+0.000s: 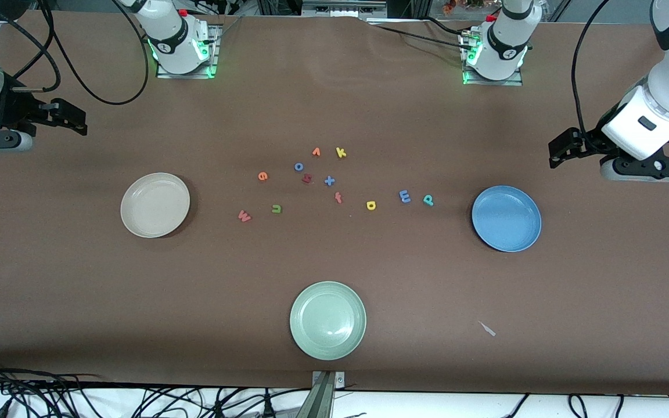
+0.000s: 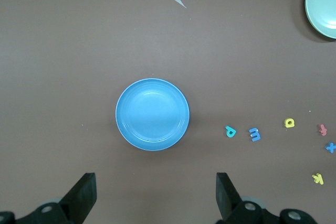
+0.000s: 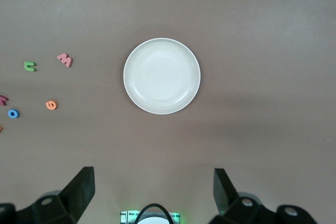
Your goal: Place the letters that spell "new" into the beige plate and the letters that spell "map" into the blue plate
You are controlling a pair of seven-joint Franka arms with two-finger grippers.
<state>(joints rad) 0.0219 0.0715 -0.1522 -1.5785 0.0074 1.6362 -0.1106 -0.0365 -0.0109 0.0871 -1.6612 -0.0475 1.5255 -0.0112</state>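
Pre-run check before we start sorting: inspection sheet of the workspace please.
Surface: brown table, flat, no spills seen.
Job's things: beige plate and blue plate both hold nothing. w, n, e, a, m, p all lie loose on the table between the plates.
Clutter: green plate; spare letters k, o, f; pale scrap.
Grippers: left gripper open above the blue plate; right gripper open above the beige plate.
Cables: black cables at the arm bases and the table edge.
Surroundings: two more white robot arms at the back edge of the table, equipment beyond; metal post at the front edge.
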